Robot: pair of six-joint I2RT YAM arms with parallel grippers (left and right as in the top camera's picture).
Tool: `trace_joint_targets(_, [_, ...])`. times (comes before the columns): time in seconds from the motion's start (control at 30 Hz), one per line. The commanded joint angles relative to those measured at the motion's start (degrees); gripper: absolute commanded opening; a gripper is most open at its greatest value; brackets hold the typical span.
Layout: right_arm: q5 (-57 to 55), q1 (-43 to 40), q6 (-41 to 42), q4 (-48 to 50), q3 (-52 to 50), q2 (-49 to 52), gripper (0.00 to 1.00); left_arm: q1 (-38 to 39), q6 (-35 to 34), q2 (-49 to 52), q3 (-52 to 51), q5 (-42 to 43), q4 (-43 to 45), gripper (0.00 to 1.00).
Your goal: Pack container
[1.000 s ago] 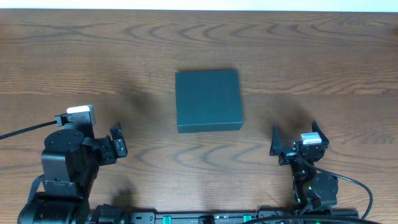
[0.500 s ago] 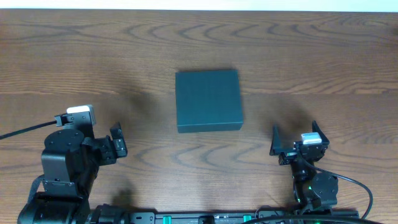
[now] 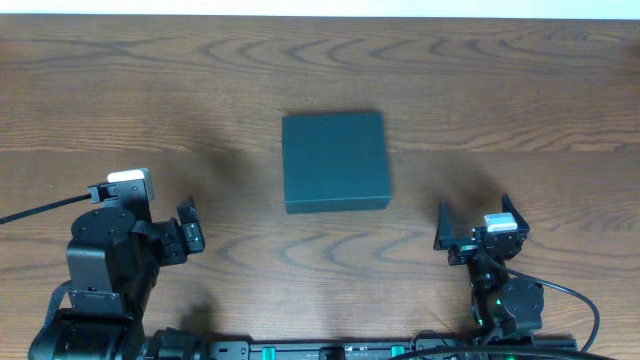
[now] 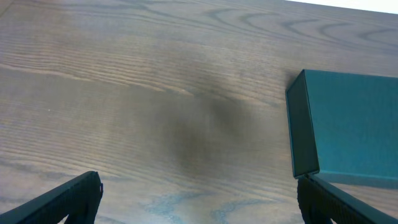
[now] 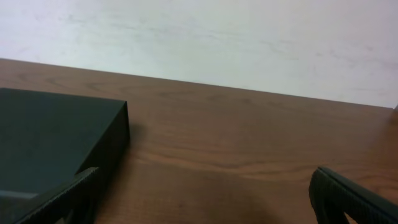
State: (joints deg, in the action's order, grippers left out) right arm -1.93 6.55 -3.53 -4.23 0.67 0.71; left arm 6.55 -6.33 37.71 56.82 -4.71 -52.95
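Observation:
The container (image 3: 334, 160) is a dark teal square box with its lid closed, lying at the table's middle. It shows at the right in the left wrist view (image 4: 351, 127) and at the left in the right wrist view (image 5: 53, 137). My left gripper (image 3: 188, 230) is open and empty at the near left, apart from the box; its fingers frame bare wood (image 4: 199, 202). My right gripper (image 3: 475, 222) is open and empty at the near right, below and right of the box (image 5: 205, 199).
The wooden table (image 3: 150, 90) spreads around the box. A white wall (image 5: 217, 37) stands beyond the far edge. The arm bases and a dark rail (image 3: 330, 350) sit along the near edge.

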Motion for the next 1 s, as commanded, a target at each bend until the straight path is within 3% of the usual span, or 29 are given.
trace_joint_targets(0.0, [-0.17, -0.52, 0.70, -0.02, -0.35, -0.44, 0.99, 0.28, 0.28, 0.02, -0.39, -0.31, -0.11, 0.99])
trace_joint_targets(0.97, [0.39, -0.52, 0.76, -0.07, -0.35, -0.44, 0.99, 0.28, 0.28, 0.02, -0.39, -0.31, -0.11, 0.99])
